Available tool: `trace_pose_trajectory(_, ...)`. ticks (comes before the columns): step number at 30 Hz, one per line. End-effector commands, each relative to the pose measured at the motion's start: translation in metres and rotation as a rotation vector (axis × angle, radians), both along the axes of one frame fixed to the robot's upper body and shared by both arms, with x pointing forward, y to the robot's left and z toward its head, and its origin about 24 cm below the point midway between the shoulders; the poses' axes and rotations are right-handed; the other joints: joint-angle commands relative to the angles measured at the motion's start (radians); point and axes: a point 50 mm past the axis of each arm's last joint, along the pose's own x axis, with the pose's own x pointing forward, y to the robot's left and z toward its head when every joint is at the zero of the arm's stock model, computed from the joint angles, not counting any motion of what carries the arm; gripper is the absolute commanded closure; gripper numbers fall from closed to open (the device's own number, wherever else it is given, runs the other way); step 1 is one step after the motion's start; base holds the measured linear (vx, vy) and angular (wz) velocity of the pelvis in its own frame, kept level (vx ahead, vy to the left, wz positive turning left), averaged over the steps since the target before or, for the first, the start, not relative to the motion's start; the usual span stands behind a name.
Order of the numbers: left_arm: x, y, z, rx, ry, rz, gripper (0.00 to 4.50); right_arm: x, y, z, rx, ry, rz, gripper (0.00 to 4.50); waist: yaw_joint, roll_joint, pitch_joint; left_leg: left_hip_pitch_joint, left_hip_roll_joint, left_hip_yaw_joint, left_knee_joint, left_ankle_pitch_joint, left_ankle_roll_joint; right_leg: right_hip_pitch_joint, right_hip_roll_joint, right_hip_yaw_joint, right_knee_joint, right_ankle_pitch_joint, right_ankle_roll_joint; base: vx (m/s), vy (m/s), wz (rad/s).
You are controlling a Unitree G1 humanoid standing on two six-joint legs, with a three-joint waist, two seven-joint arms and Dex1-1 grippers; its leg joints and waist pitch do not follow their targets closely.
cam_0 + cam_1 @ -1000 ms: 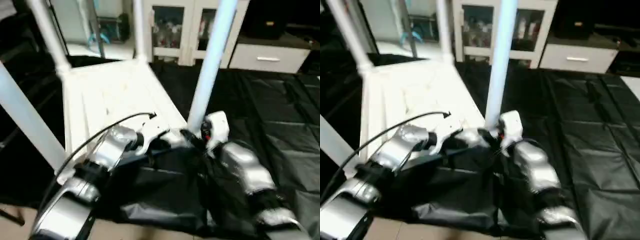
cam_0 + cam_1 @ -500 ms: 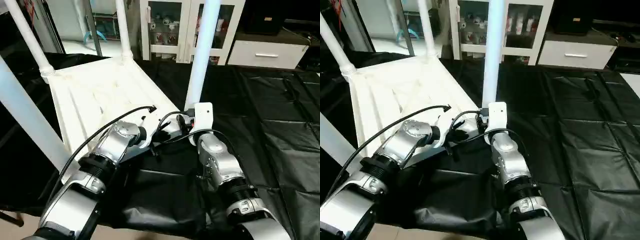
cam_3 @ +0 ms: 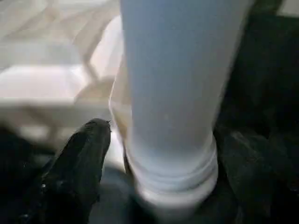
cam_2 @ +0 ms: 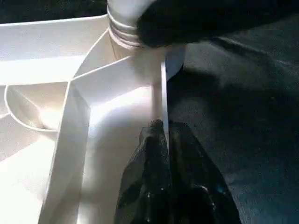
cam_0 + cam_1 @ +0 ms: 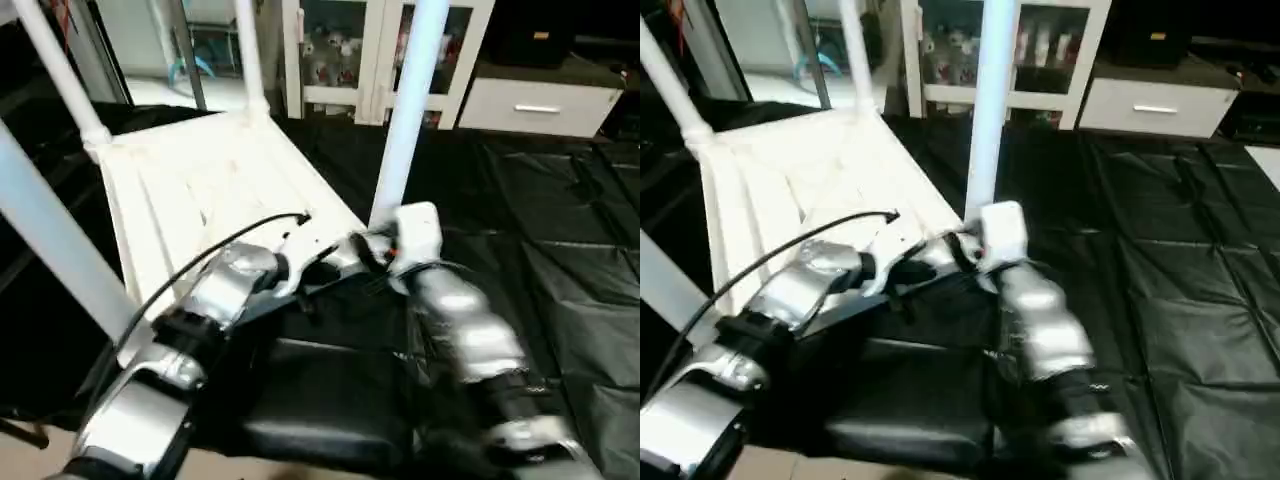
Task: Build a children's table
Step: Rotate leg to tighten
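Table top [image 5: 200,190] lies upside down on black sheeting [image 5: 560,250], ribbed underside up, legs standing up from its corners. Far-left leg [image 5: 55,70] and the back leg [image 5: 248,55] are seated in their sockets; a third leg [image 5: 55,245] crosses the left edge of the head view, close to the camera.

Left gripper [image 4: 164,140]: jaws closed on the thin rim wall of the top, one finger each side, just beside the near-right corner socket. Left forearm [image 5: 215,300] reaches in across the top's near edge, a black cable [image 5: 230,240] arcing over it.

Near-right leg [image 5: 405,110] stands upright in that corner socket, its ringed base [image 3: 173,182] showing at the bottom.

Right gripper [image 3: 163,154]: jaws spread around the base of this leg, one black finger [image 3: 79,163] on each side. Can't tell if the fingers actually press it.

Background: white glass-door cabinet [image 5: 340,50], white drawer unit [image 5: 535,105] to its right.
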Motion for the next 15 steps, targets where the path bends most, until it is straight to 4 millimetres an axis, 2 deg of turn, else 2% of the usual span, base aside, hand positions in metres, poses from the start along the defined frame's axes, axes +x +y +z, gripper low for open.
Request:
trace_pose_trajectory(1,-0.015,0.010,-0.024,0.068,0.114,-0.044,4.50,-0.011,-0.003,0.004,-0.019,-0.005,0.227,0.71,0.013,-0.001,-0.056,-0.013,0.063,-0.019,-0.072,-0.140,0.087,0.060,-0.072,0.053,-0.062,-0.146,-0.249,0.000,0.000,0.00)
trace_pose_trajectory(5,-0.024,0.010,-0.025,0.069,0.150,-0.141,4.50,-0.020,-0.019,0.005,-0.069,0.006,0.366,0.71,0.012,-0.003,-0.053,-0.016,0.063,-0.021,-0.073,-0.153,0.085,0.061,-0.075,0.052,-0.068,-0.201,-0.249,0.000,0.000,0.00)
trace_pose_trajectory(7,-0.026,0.010,-0.025,0.068,0.160,-0.165,4.50,-0.022,-0.023,0.005,-0.074,0.014,0.398,0.71,0.016,-0.004,-0.054,-0.010,0.067,-0.021,-0.073,-0.158,0.085,0.057,-0.075,0.053,-0.069,-0.230,-0.250,0.000,0.000,0.00)
trace_pose_trajectory(10,-0.030,0.010,-0.024,0.063,0.181,-0.205,4.50,-0.025,-0.028,0.006,-0.064,0.034,0.441,0.71,0.020,-0.004,-0.056,-0.009,0.068,-0.021,-0.073,-0.142,0.086,0.057,-0.072,0.052,-0.064,-0.196,-0.261,0.000,0.000,0.00)
trace_pose_trajectory(12,-0.035,0.010,-0.024,0.067,0.201,-0.247,4.50,-0.028,-0.032,0.010,-0.044,0.058,0.527,0.71,0.024,-0.008,-0.057,-0.009,0.069,-0.020,-0.070,-0.127,0.095,0.058,-0.074,0.052,-0.062,-0.171,-0.270,0.000,0.000,0.00)
trace_pose_trajectory(15,-0.038,0.011,-0.025,0.073,0.208,-0.260,4.50,-0.028,-0.033,0.010,-0.032,0.065,0.570,0.71,0.032,-0.006,-0.058,-0.009,0.069,-0.018,-0.067,-0.099,0.110,0.057,-0.074,0.052,-0.057,-0.144,-0.280,0.000,0.000,0.00)
